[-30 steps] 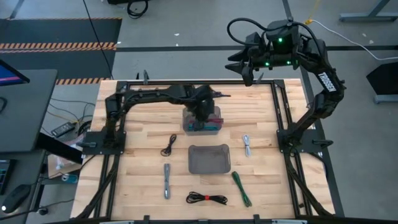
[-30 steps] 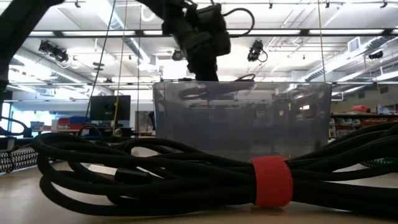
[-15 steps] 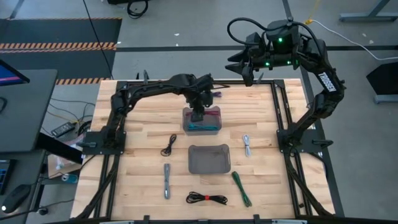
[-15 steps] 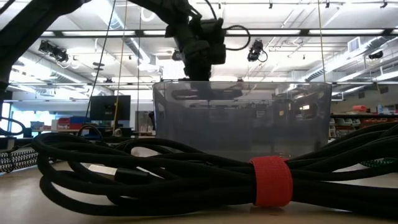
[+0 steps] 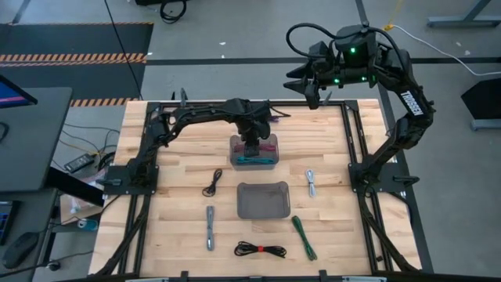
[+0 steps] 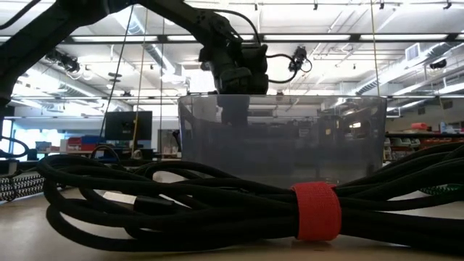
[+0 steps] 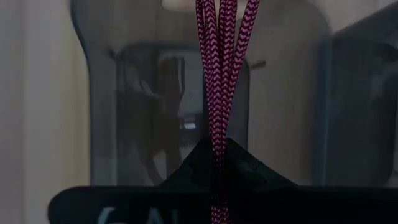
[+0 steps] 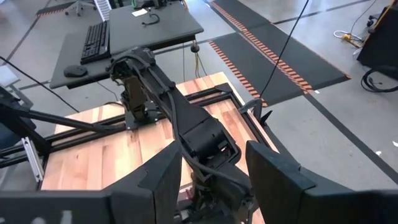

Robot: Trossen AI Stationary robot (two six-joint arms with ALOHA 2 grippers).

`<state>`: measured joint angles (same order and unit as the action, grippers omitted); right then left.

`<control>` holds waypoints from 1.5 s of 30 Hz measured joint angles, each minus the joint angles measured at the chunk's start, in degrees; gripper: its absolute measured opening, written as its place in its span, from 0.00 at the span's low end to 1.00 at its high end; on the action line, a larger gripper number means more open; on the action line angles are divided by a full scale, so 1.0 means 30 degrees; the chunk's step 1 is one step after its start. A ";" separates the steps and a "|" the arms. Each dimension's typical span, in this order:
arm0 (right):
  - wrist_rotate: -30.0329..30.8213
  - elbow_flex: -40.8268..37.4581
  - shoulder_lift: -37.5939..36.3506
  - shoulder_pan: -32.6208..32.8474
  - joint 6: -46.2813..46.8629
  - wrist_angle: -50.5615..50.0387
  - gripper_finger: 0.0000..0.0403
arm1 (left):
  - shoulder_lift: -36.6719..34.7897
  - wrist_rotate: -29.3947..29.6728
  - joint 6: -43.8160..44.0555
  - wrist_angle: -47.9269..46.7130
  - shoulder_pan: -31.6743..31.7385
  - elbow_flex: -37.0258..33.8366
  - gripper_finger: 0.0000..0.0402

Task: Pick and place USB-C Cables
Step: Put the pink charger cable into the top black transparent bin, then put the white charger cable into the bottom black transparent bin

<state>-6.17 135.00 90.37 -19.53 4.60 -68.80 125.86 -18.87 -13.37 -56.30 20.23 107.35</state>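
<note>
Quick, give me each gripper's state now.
Left gripper: shut on the maroon braided USB-C cable, over the far translucent grey bin.
Right gripper: open, holding nothing.

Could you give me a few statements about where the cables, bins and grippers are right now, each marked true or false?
1. The left gripper is shut on the maroon cable above the far bin. True.
2. The near bin holds a teal cable. False: it looks empty; the teal cable lies in the far bin.
3. The right gripper is open, raised beyond the table's far edge. True.
4. The green cable sits inside a bin. False: it lies on the table.
</note>
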 joint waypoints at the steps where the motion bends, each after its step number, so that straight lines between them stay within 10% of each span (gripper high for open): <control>1: -0.0004 0.0000 0.0000 0.0000 -0.0026 -0.0007 0.46 | 0.0069 -0.0010 0.0100 0.0096 0.0007 0.0000 0.05; 13: -0.0335 0.0000 0.0000 0.0000 -0.0194 -0.0086 0.46 | 0.0131 0.0020 0.0091 0.0287 -0.0074 0.0007 0.26; 29: 0.0607 0.0000 0.0000 0.0020 0.1778 -0.5627 0.46 | -0.0102 -0.0712 0.1241 -0.3313 -0.0542 0.0007 0.20; 45: 0.1226 -0.2134 -0.0018 0.0637 0.3832 -0.7058 0.46 | -0.6732 0.3226 0.2413 -0.5322 -0.2171 0.0022 0.13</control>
<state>-2.50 128.60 90.31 -17.62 16.10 -89.97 105.67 -9.20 -6.13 -72.27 13.71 107.42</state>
